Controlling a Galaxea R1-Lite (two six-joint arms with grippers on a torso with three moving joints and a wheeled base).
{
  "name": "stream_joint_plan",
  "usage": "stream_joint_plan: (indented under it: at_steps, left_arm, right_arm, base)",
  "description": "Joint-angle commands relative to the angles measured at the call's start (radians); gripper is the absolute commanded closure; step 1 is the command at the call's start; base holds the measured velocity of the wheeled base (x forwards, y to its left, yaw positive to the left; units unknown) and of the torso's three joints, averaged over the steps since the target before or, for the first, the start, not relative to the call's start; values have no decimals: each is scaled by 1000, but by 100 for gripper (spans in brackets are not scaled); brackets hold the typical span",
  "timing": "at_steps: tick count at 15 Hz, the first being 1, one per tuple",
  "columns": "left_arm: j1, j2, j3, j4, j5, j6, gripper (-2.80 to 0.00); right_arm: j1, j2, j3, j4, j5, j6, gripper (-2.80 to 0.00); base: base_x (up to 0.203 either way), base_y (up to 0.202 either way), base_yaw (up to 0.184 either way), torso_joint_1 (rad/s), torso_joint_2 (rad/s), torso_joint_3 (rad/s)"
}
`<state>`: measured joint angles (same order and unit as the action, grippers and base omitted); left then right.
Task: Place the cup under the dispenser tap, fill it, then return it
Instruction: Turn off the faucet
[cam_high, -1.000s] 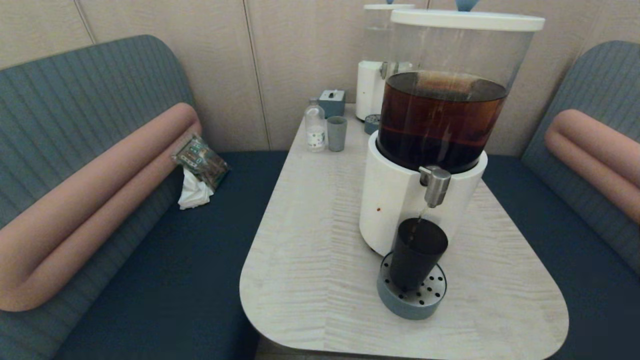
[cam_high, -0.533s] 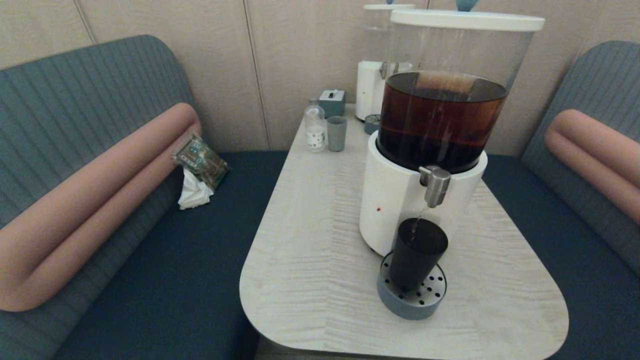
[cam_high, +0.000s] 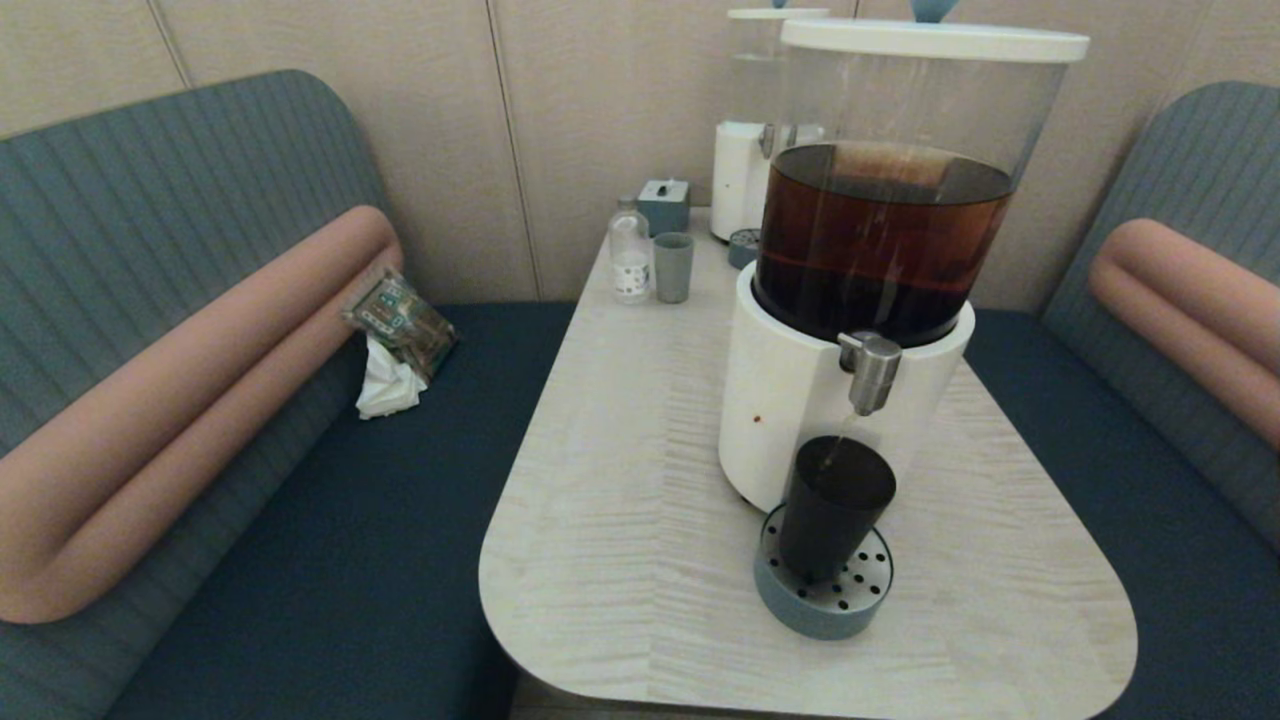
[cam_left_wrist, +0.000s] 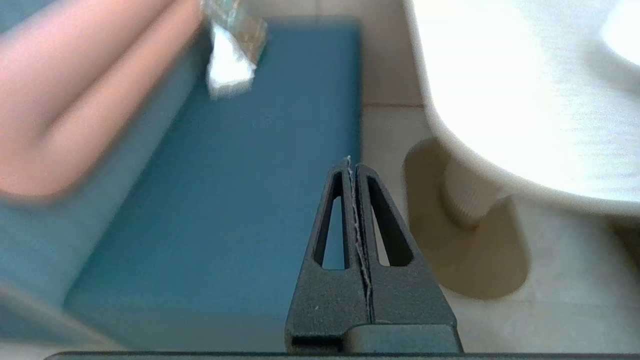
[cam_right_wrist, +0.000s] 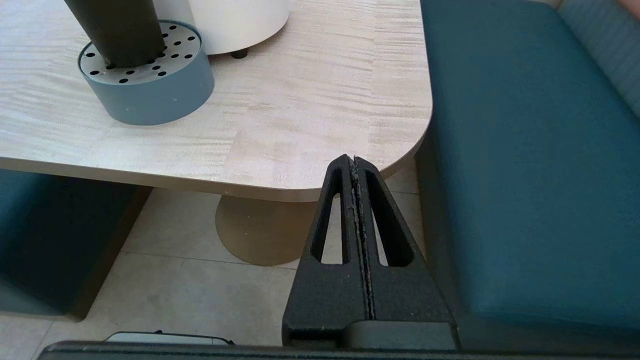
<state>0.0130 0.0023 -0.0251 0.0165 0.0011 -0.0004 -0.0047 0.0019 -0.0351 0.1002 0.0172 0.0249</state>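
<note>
The matte black cup (cam_high: 835, 508) stands upright on the round grey drip tray (cam_high: 822, 602), directly below the brushed-steel dispenser tap (cam_high: 872, 373) of the big white-based dispenser (cam_high: 800, 400) holding dark brown liquid. A thin stream runs from the tap into the cup. The cup's lower body (cam_right_wrist: 116, 30) also shows in the right wrist view. Neither arm appears in the head view. My right gripper (cam_right_wrist: 354, 162) is shut, low beside the table's near right corner, holding nothing. My left gripper (cam_left_wrist: 349, 162) is shut and empty, below the table's near left edge, over the blue seat.
A smaller clear-liquid dispenser (cam_high: 745, 150), a grey-green cup (cam_high: 673, 267), a small bottle (cam_high: 630, 252) and a grey box (cam_high: 664, 205) stand at the table's far end. Blue benches with pink bolsters flank the table (cam_high: 620, 520). A packet and tissue (cam_high: 395, 340) lie on the left bench.
</note>
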Motion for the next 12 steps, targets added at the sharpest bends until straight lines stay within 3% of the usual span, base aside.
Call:
stream_joint_plan:
  at_steps: [1, 3, 8, 10, 12]
  left_arm:
    - [0, 28, -143, 26, -35, -11, 0]
    - [-2, 145, -339, 89, -70, -34, 0]
    - [-20, 655, -741, 127, -126, -60, 0]
    - [-22, 849, -877, 118, -202, -68, 0]
    - [-24, 1019, -984, 111, -362, -76, 0]
  right_arm:
    - [0, 1, 0, -1, 1, 0, 0]
    - [0, 1, 0, -1, 1, 0, 0]
    - [0, 1, 0, -1, 1, 0, 0]
    - [0, 1, 0, -1, 1, 0, 0]
    - [0, 1, 0, -1, 1, 0, 0]
  base:
    - [0, 0, 0, 0, 0, 0]
    - [0, 0, 0, 0, 0, 0]
    - [0, 0, 0, 0, 0, 0]
    - [0, 0, 0, 0, 0, 0]
    - [0, 0, 0, 0, 0, 0]
